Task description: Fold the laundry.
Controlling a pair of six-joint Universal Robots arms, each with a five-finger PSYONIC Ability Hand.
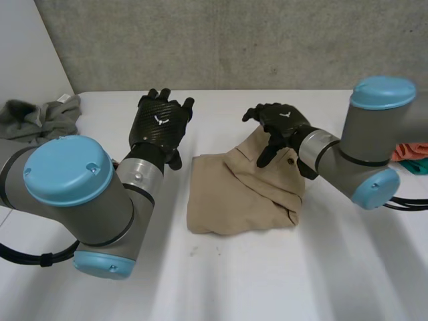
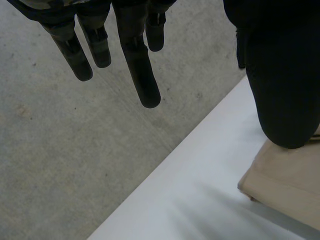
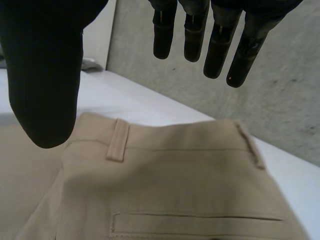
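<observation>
Tan trousers [image 1: 234, 194] lie folded in a rough square at the middle of the white table [image 1: 281, 281]. My right hand [image 1: 281, 124] hovers over their far right corner, at the waistband. Its fingers [image 3: 220, 45] and thumb are spread apart above the belt loop and back pocket of the trousers [image 3: 190, 180], holding nothing. My left hand [image 1: 160, 124] is raised to the left of the trousers, palm facing away, clear of the cloth. Its fingers [image 2: 142, 75] are straight, and a corner of the trousers [image 2: 287, 185] lies beyond its thumb.
A heap of grey clothes [image 1: 37, 117] sits at the table's back left. Orange and teal cloth [image 1: 411, 152] lies at the right edge behind my right arm. A grey concrete wall [image 1: 221, 40] runs close behind the table's far edge.
</observation>
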